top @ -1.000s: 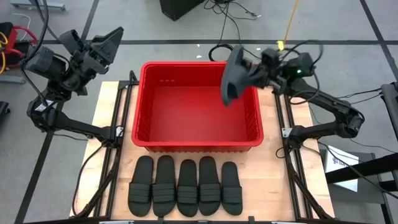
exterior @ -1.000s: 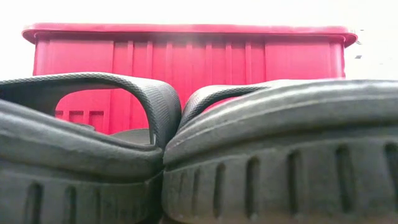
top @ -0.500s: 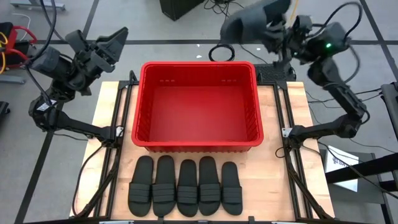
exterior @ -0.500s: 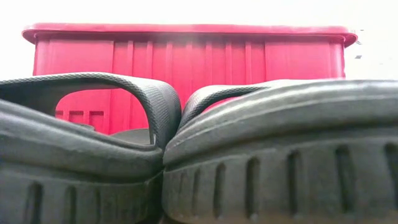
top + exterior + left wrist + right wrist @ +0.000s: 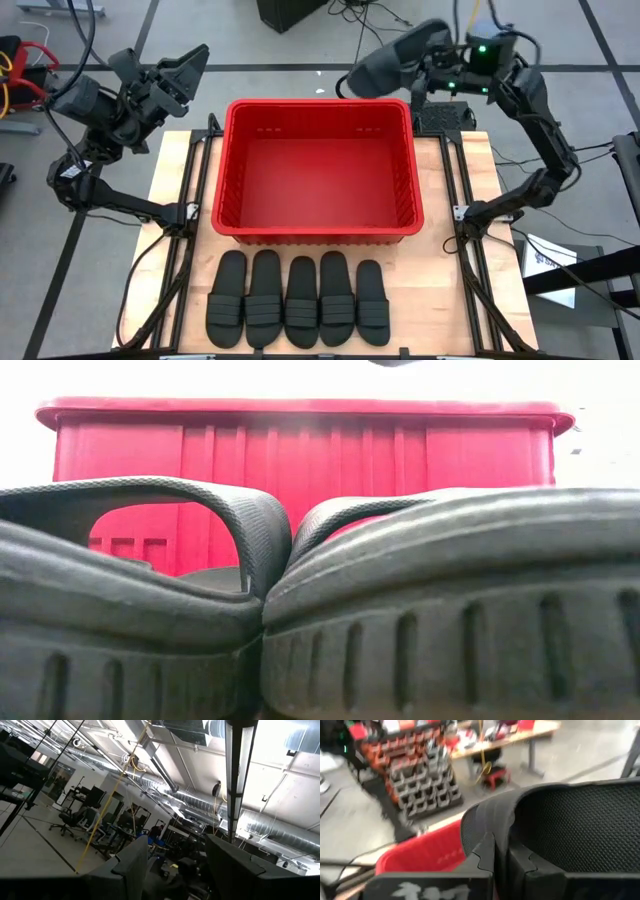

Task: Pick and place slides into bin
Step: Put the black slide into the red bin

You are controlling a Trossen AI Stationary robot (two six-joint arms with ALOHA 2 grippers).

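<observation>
The red bin (image 5: 320,232) stands in the middle of the table, with nothing inside it. Several black slides (image 5: 297,300) lie side by side on their soles along the near edge; two of them (image 5: 400,620) fill the low view in front of the bin (image 5: 300,450). One more slide (image 5: 390,62) hangs high over the bin's far right corner, with my right gripper (image 5: 425,62) shut on it. My left gripper (image 5: 185,70) stands open, raised beyond the table's far left corner and touching nothing; its fingers (image 5: 135,865) point up at the ceiling. My right gripper pinches the slide's ribbed strap (image 5: 487,827) between its two shut fingers (image 5: 520,862). The fingers come about level from the table's right side. The slide is lifted clear and lies roughly level, reaching from the fingers toward the left above the bin's far rim (image 5: 430,852).
Black frame rails (image 5: 190,210) run along both sides of the wooden table top. A cable loop (image 5: 355,85) lies on the floor just behind the bin. Bare table (image 5: 440,290) lies right of the row of slides.
My right gripper has swung up and toward the far edge with the slide. The slide, which hung upright over the bin's inside, now lies nearly level above the far right corner.
</observation>
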